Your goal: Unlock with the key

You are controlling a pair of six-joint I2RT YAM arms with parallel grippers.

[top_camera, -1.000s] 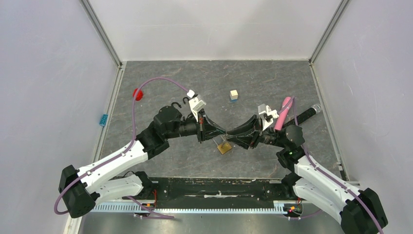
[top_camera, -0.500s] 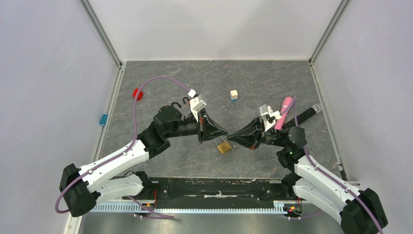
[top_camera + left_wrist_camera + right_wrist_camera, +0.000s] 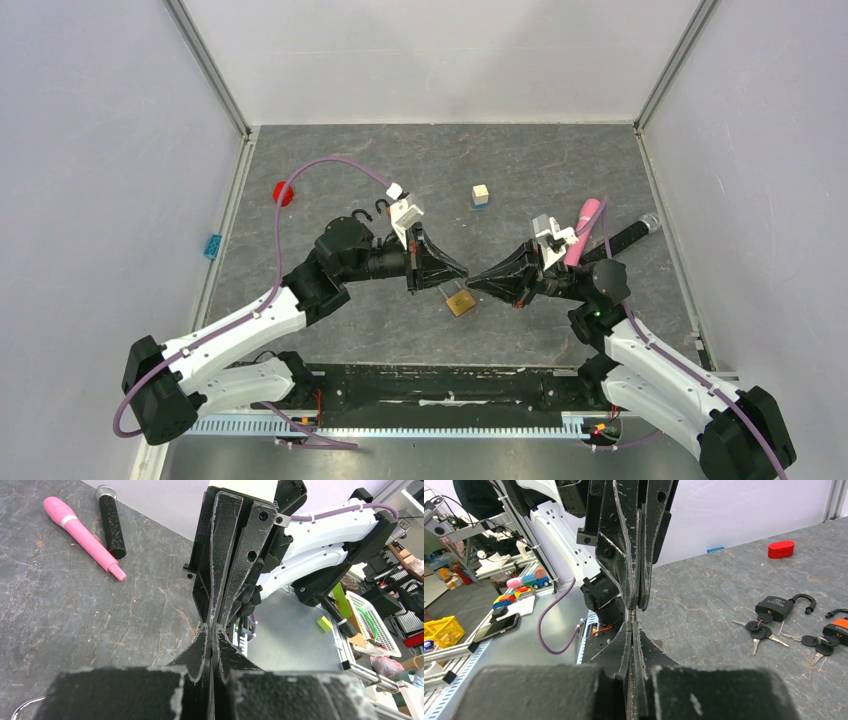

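My two grippers meet tip to tip above the middle of the table. The left gripper [image 3: 460,273] [image 3: 212,630] is shut, and a thin metal edge, the key, shows between its fingers. Facing it, the right gripper [image 3: 473,281] [image 3: 631,622] is shut on the same thin strip at its other end. Most of the key is hidden inside the two pairs of fingers. A brass padlock [image 3: 461,303] lies on the grey table just below the tips. Its steel shackle [image 3: 25,706] peeks in at the lower left of the left wrist view.
A pink microphone [image 3: 583,230] [image 3: 82,535] and a black one [image 3: 630,236] [image 3: 111,522] lie behind the right arm. A black padlock [image 3: 776,607] and an orange one [image 3: 836,630] lie with their keys behind the left arm. A red piece [image 3: 284,193], a blue piece [image 3: 212,245] and a small cube [image 3: 481,194] lie farther off.
The right gripper has drawn back slightly to the right and closed its jaws at the left gripper's tip. The left arm and the brass padlock have stayed put.
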